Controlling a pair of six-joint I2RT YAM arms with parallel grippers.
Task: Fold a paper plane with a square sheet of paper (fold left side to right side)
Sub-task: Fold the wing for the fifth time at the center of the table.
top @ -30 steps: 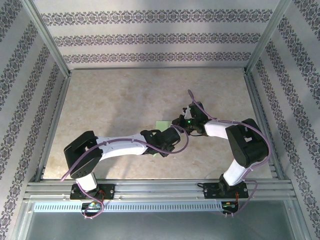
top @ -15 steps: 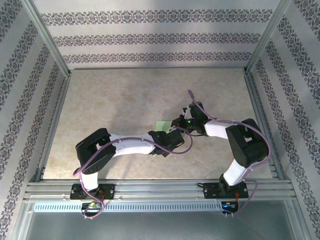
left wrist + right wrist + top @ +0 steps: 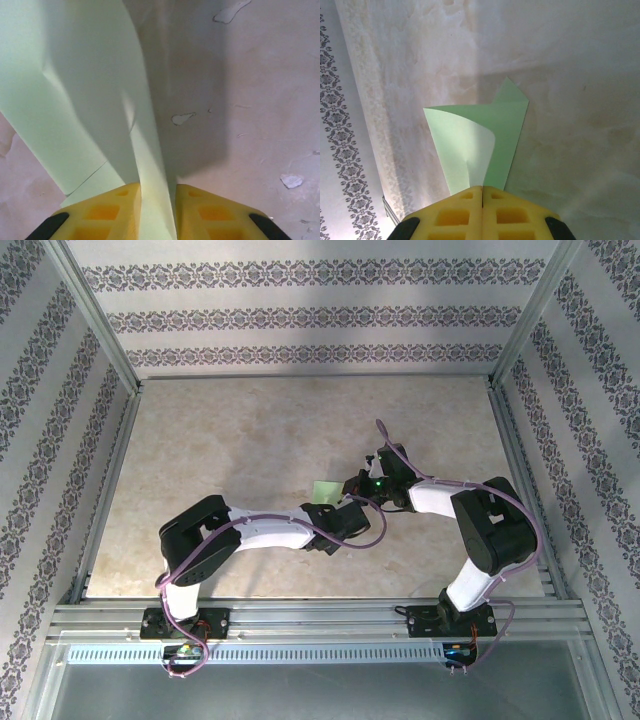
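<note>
You have the left gripper (image 3: 157,195) closing on and the right gripper (image 3: 481,194) pinching the square sheet of paper (image 3: 506,125) at centre frame.

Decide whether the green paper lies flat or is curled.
Curled: the paper bows up, pinched by the right gripper as the left gripper closes on it.

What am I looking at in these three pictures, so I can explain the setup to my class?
Two white robot arms are bolted at the near edge of a pale, stone-patterned table. The wide picture looks down from above and behind them. The other two come from a camera on each wrist, so the yellow blocks at the bottom are that arm's own fingers. On the table is a square sheet of paper, pale green. The left gripper is closing on a raised fold of it. The right gripper pinches another edge, where part of the sheet curls upward.
</note>
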